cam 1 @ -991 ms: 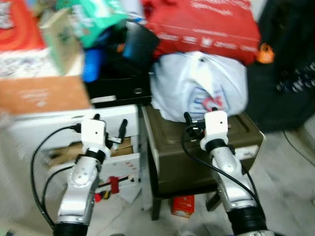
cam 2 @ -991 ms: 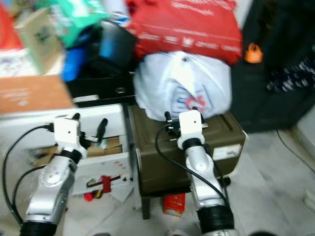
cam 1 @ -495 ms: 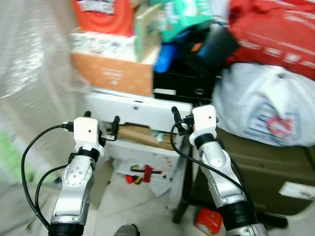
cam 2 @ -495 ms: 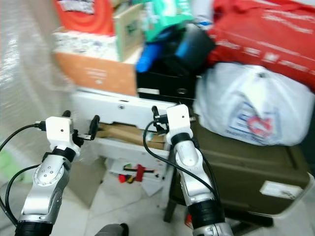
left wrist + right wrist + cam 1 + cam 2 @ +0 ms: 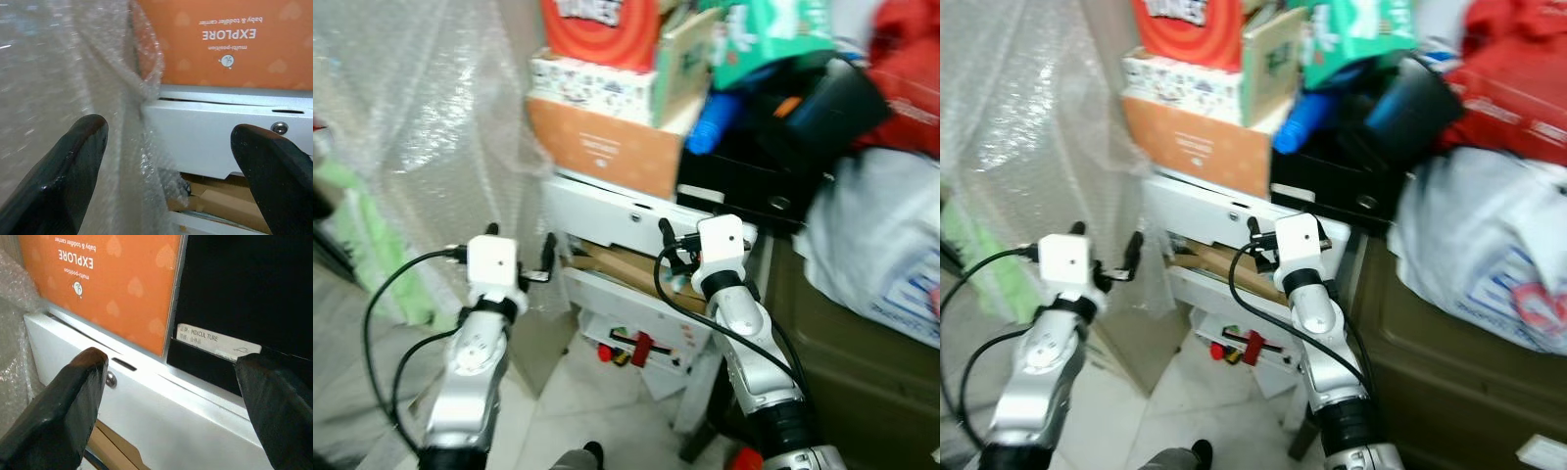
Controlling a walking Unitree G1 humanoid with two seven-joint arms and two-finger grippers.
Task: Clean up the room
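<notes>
I see both arms raised before the white cabinet. My left gripper hangs by its bubble-wrap side, jaws apart and empty. My right gripper faces its top edge below the orange box, jaws apart, empty. A white plastic bag sits beside the cabinet.

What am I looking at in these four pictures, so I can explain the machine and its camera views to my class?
This is a robot with two silver arms. Two pictures come from its head, looking down. Two come from wrist cameras, looking along each tool's black fingers. The left tool and right tool are both open and hold nothing. Ahead, an orange box sits on a white unit, beside a black box. Bubble wrap hangs on the left, and a white bag lies on the right.
</notes>
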